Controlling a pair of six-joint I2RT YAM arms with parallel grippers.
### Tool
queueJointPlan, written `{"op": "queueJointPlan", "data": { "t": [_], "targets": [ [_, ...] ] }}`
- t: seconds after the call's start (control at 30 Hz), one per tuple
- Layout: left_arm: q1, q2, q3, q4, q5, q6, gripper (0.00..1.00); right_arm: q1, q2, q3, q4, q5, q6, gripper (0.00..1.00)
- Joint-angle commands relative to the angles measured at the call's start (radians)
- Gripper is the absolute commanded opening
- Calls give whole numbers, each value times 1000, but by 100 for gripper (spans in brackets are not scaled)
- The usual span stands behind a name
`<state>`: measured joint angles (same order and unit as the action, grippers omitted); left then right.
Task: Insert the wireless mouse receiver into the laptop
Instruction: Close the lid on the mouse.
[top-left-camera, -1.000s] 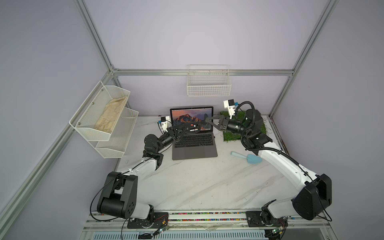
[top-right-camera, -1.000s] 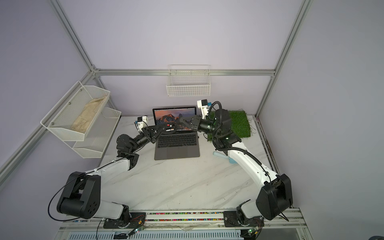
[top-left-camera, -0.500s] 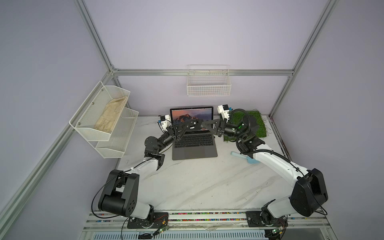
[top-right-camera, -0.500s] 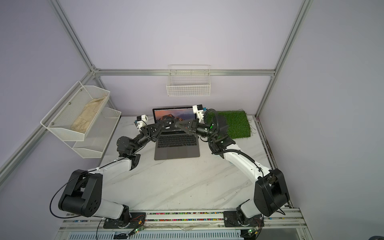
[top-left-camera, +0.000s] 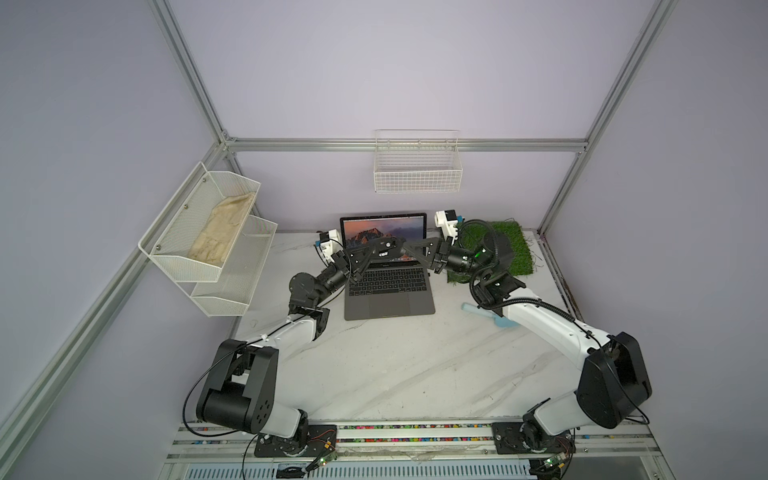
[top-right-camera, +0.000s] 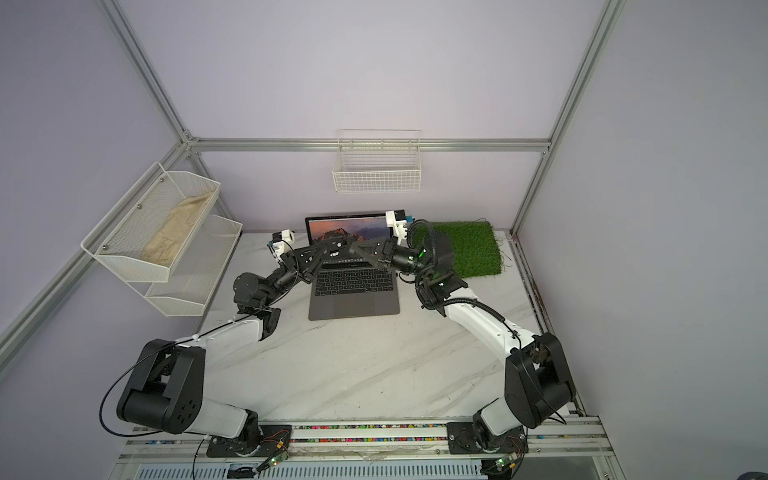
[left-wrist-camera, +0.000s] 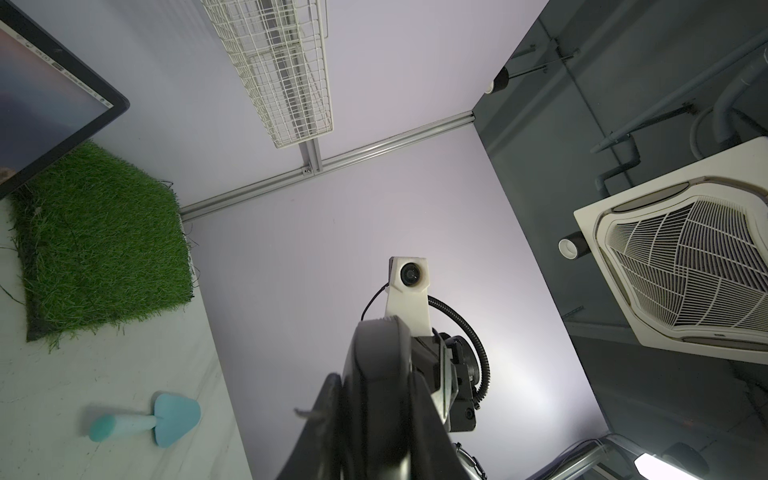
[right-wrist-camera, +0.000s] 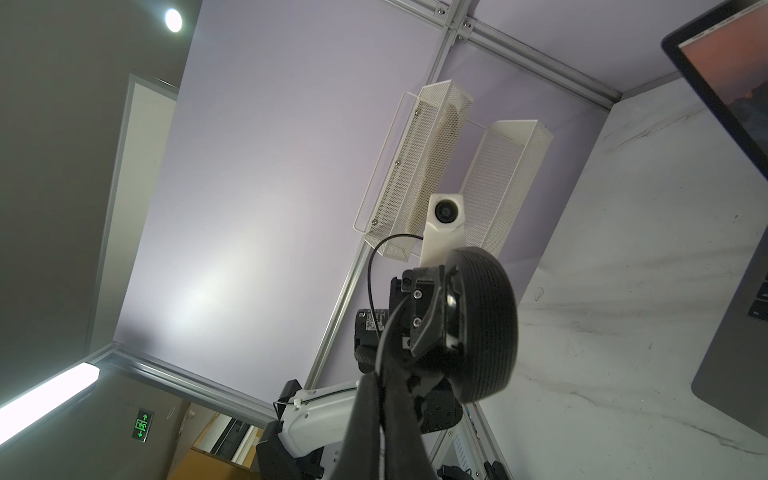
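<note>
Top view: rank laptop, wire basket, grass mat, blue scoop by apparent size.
1. laptop
2. wire basket and grass mat, about alike; mat partly hidden
3. blue scoop, partly hidden

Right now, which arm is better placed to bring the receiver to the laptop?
Right, probably. The left gripper is shut on the mouse above the laptop, so it is occupied; the right gripper, shut, has its tips at the mouse. The receiver itself is hidden.

Left end effector (top-left-camera: 379, 248) & right end effector (top-left-camera: 406, 248) hide laptop (top-left-camera: 388, 305) lower screen; receiver too small to tell.
</note>
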<state>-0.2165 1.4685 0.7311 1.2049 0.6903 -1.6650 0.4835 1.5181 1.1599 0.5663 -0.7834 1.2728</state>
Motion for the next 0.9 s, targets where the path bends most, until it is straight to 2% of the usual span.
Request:
{"op": "queueJointPlan", "data": {
  "t": [0.0, 0.37, 0.7, 0.87],
  "targets": [
    [-6, -11, -6, 87, 0, -4, 0, 0, 30, 21, -3, 5, 17, 0],
    [-3, 4, -25, 88, -20, -12, 0, -3, 13, 70, 36, -36, 51, 0],
    [-3, 8, -21, 88, -21, -13, 0, -3, 45, 35, 69, -50, 73, 0],
    [-3, 7, -21, 90, -22, -14, 0, -3, 60, 51, 30, -51, 36, 0]
  ]
}}
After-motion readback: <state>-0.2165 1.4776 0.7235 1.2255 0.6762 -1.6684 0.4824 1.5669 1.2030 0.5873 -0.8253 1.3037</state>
